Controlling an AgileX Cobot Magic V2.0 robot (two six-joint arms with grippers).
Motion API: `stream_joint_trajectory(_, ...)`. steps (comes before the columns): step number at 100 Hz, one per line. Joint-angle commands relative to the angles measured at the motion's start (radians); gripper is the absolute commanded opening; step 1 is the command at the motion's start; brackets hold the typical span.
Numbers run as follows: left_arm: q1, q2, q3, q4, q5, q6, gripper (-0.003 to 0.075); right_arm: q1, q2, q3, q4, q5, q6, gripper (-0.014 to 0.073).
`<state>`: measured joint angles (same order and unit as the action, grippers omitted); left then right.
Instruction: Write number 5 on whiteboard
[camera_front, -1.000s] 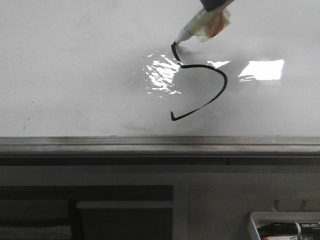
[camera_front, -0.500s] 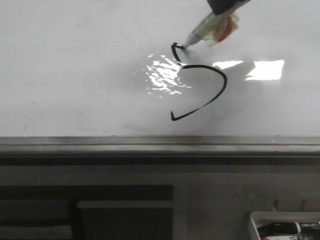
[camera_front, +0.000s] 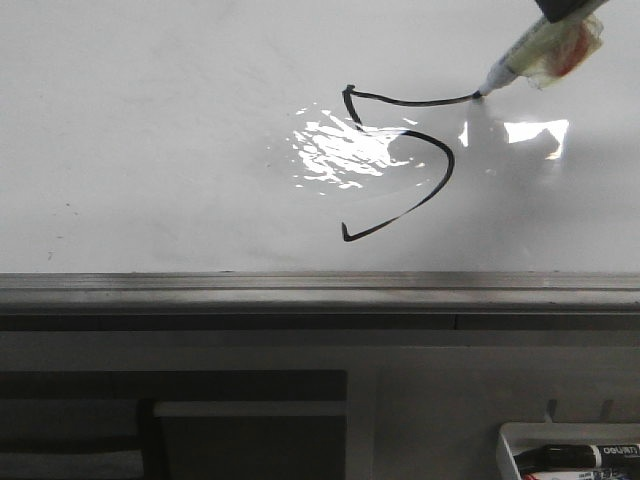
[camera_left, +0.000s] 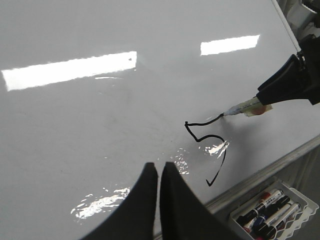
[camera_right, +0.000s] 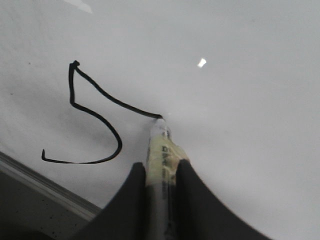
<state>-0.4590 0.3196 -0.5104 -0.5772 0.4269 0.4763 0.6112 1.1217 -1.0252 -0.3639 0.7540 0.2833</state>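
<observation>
The whiteboard fills the front view, glossy white with a grey frame edge. On it is the number 5 in thin black line: top bar, short left stem, wide open belly. A white marker pen wrapped in yellowish tape touches the board with its tip at the bar's right end. My right gripper is shut on the marker pen, beside the number 5. My left gripper hovers over bare board, shut with nothing in it, left of the number 5.
A small white tray holding several markers hangs below the board's frame at the front right; the tray also shows in the left wrist view. Bright lamp glare lies across the figure's middle.
The right gripper and marker have moved to the right from the top of the stem, leaving a new black top bar on the board. The left gripper's earlier state is not shown.
</observation>
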Motion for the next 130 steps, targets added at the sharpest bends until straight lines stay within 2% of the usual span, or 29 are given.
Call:
stream_joint_trajectory(1,0.004,0.010,-0.026,-0.026,-0.063,-0.008,-0.0020,-0.015,-0.015,-0.016,-0.096,-0.007,0.016,-0.0041)
stream_joint_trajectory(21,0.004,0.010,-0.026,-0.028,-0.063,-0.008,-0.0020,-0.008,-0.040,-0.036,-0.095,-0.100,0.016,-0.0041)
stream_joint_trajectory(36,0.004,0.010,-0.026,-0.028,-0.078,-0.008,-0.0020,0.072,-0.122,-0.081,-0.082,-0.216,0.014,-0.0041)
stream_joint_trajectory(51,0.004,0.032,-0.026,-0.028,-0.084,-0.008,-0.0015,0.155,-0.168,-0.083,-0.090,-0.208,-0.053,-0.0041)
stream_joint_trajectory(58,0.004,0.061,-0.029,-0.028,-0.069,-0.008,0.0042,0.181,-0.177,-0.070,-0.090,-0.203,-0.075,-0.0041)
stream_joint_trajectory(67,0.004,0.128,-0.051,-0.028,-0.013,0.012,0.0219,0.210,-0.177,-0.042,-0.090,-0.205,-0.084,-0.0042)
stream_joint_trajectory(70,0.004,0.146,-0.060,-0.028,0.005,0.020,0.0253,0.218,-0.177,-0.033,-0.090,-0.205,-0.092,-0.0043)
stream_joint_trajectory(76,0.004,0.201,-0.099,-0.034,0.065,0.065,0.0310,0.239,-0.177,-0.005,-0.090,-0.209,-0.129,-0.0043)
stream_joint_trajectory(80,0.004,0.236,-0.125,-0.039,0.101,0.108,0.0311,0.255,-0.175,0.016,-0.090,-0.227,-0.148,-0.0043)
stream_joint_trajectory(92,0.004,0.326,-0.226,-0.101,0.239,0.356,0.0311,0.294,-0.173,0.063,-0.090,-0.307,-0.219,-0.0057)
stream_joint_trajectory(102,-0.024,0.382,-0.295,-0.167,0.310,0.536,0.0311,0.310,-0.168,0.069,-0.090,-0.355,-0.226,-0.0069)
stream_joint_trajectory(118,-0.128,0.477,-0.387,-0.160,0.352,0.627,0.0311,0.362,-0.142,0.069,-0.088,-0.367,-0.307,-0.0069)
stream_joint_trajectory(130,-0.205,0.537,-0.439,-0.064,0.354,0.629,0.0311,0.426,-0.111,0.069,-0.079,-0.323,-0.350,-0.0069)
